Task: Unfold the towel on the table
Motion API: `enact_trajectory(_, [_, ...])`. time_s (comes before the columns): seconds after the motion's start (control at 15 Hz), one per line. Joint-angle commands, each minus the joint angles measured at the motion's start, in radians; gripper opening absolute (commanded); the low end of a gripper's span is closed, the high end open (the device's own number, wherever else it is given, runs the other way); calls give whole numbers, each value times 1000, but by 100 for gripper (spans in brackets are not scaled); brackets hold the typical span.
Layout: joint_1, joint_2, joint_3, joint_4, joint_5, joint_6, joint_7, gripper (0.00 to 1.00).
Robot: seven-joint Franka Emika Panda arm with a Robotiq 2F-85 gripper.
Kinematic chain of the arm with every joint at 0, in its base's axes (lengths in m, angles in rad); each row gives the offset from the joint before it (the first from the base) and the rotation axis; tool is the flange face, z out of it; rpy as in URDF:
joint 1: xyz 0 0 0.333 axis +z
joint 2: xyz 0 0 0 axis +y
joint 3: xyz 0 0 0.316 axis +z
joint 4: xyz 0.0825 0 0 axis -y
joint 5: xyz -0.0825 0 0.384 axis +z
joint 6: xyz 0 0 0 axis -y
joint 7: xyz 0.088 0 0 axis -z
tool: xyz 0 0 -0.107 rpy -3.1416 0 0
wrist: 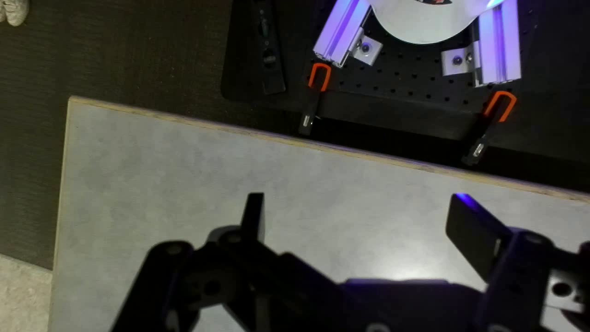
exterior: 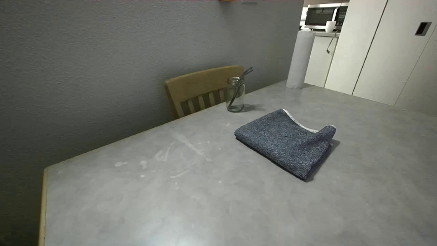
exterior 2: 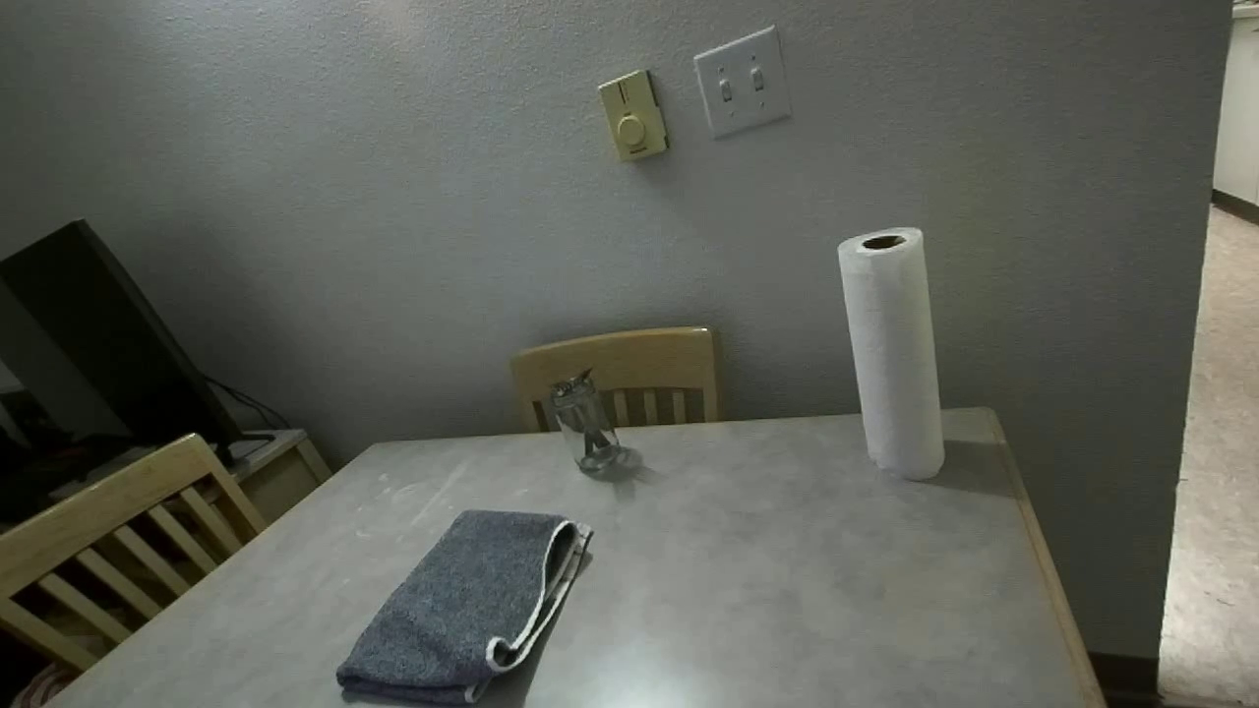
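The dark blue-grey towel point(exterior: 281, 143) lies folded into a compact rectangle on the light grey table point(exterior: 136, 208). It also shows in an exterior view point(exterior 2: 462, 600), with its pale edge trim along one side. One trimmed corner curls up off the layers, and the trimmed edge sags between two raised parts. My gripper point(wrist: 357, 216) is open and empty in the wrist view, above a bare part of the table point(wrist: 152, 184) near its wood-trimmed edge. The gripper is out of both exterior views, and the towel is out of the wrist view.
A glass jar point(exterior: 235, 97) with metal utensils stands just behind the towel. A paper towel roll point(exterior 2: 892, 354) stands upright farther along the table. Wooden chairs point(exterior 2: 620, 359) stand at the edges. Orange-tipped clamps point(wrist: 318, 78) and the robot's base mount lie beyond the table edge.
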Motion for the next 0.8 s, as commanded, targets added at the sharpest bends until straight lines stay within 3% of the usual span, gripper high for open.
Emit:
enact_trajectory(0.0, [-10,5,-70,2,-42,12,-54,100])
enact_trajectory(0.4, [-45,28,-255,11,-173,64,-234,100])
enact_trajectory(0.47, [-30,10,-204,1,-136,44,-167,100])
enact_trajectory(0.73, [-43,11,-252,4,-157,53,-217,100])
